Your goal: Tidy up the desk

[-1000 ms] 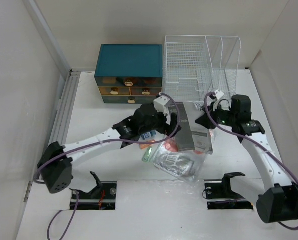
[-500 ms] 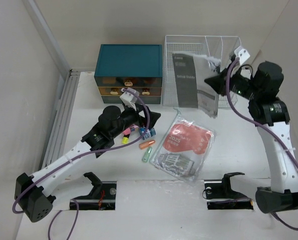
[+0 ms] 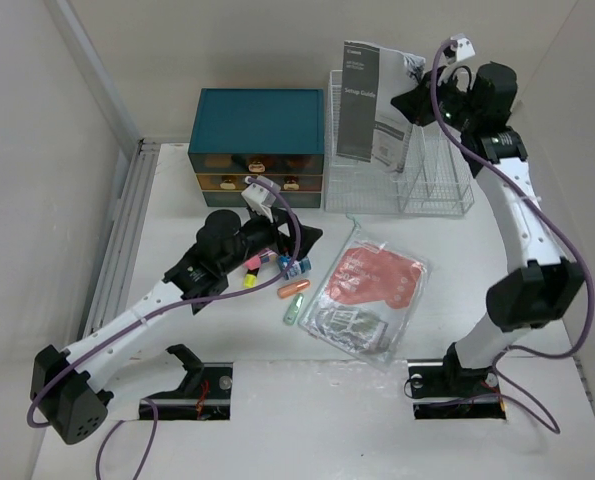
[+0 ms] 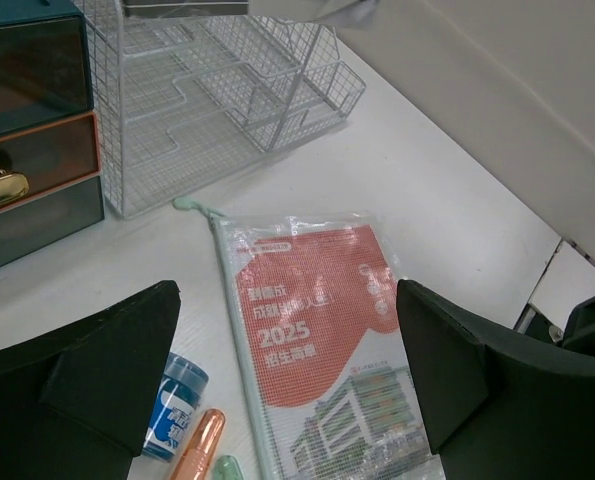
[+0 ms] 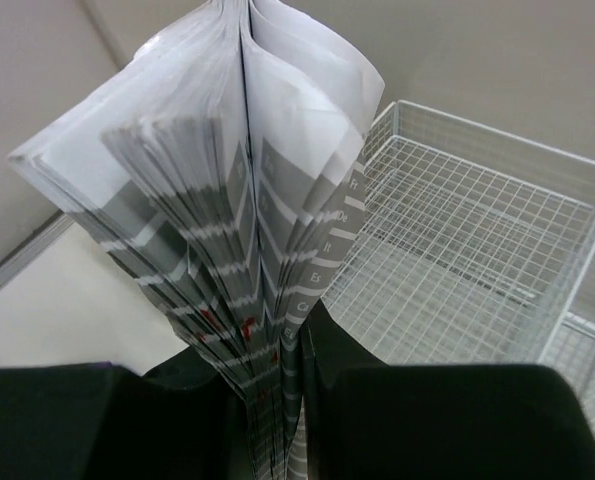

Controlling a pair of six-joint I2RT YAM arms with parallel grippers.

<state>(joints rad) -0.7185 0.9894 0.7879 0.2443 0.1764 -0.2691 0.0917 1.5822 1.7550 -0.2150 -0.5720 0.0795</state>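
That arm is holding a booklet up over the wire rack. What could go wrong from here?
The right gripper pinches the booklet by one edge and its pages fan apart, so loose pages might snag on the dividers of the wire rack or slip out. The open left gripper hangs over small pens and might scatter them.

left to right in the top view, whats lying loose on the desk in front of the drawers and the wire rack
yellow highlighter → orange pen → clear zip pouch with the red 2025 booklet. Left out: the blue-capped tube and the green pen, which overlap the orange pen's place in the order.
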